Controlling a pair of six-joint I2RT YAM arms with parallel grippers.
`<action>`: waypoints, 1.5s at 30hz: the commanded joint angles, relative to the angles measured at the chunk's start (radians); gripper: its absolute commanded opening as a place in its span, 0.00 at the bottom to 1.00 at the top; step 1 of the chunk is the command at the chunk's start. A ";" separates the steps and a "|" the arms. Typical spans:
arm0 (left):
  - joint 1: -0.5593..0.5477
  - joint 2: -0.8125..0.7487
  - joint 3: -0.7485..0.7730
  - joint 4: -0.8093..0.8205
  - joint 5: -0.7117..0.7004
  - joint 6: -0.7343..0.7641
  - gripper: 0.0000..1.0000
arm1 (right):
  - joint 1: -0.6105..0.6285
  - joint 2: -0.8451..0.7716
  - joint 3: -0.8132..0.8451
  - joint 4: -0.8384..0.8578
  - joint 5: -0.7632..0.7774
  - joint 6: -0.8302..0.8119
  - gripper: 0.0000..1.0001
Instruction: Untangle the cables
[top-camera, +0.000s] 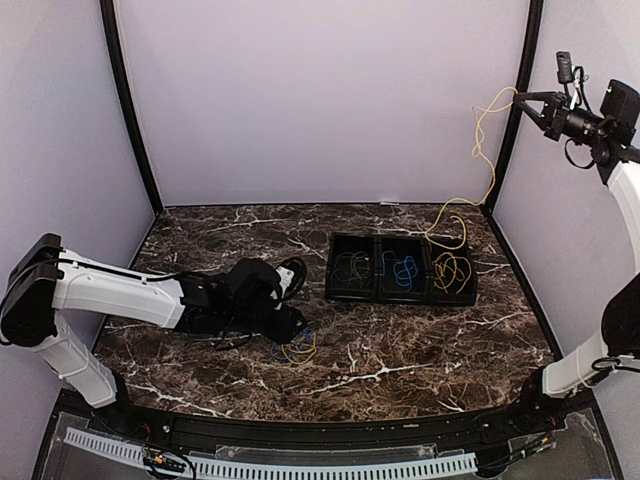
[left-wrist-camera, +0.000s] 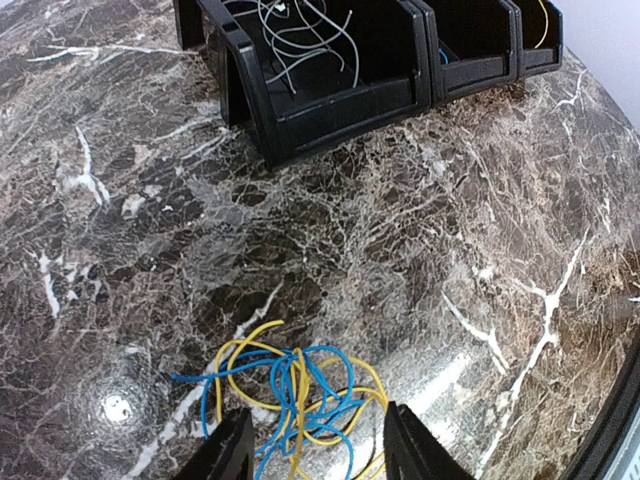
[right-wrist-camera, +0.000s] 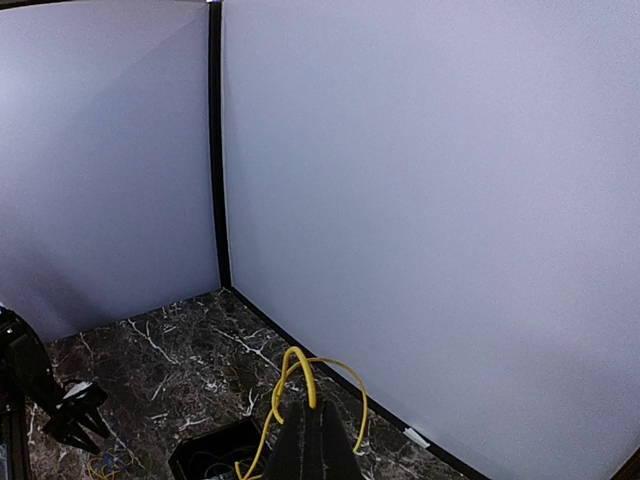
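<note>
Yellow-and-blue tangle (left-wrist-camera: 290, 380) lies between the left tool's (left-wrist-camera: 318, 415) parted fingers; right tool (right-wrist-camera: 310, 428) clenches a yellow cable (right-wrist-camera: 297, 360) aloft.

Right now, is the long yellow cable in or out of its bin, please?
Out: the yellow cable hangs from the raised right fingers above the bins.

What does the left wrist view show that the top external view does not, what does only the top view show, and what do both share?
Only the left wrist view: the left gripper open, its fingers either side of the blue-and-yellow tangle, with the strand crossings plain.
Only the top view: the right gripper raised high, shut on a long yellow cable that trails down towards the black bins.
Both: the marble table, the tangle, the bins and the grey cable in one bin.
</note>
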 joint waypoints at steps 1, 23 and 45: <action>0.001 -0.071 -0.007 -0.042 -0.044 -0.001 0.47 | 0.010 -0.021 -0.058 0.029 0.023 -0.022 0.00; 0.001 -0.050 -0.040 -0.024 -0.080 -0.001 0.47 | 0.157 0.023 -0.125 -0.162 0.205 -0.286 0.00; 0.001 -0.053 -0.047 -0.020 -0.088 0.003 0.47 | 0.159 -0.073 -0.083 -0.115 0.162 -0.177 0.00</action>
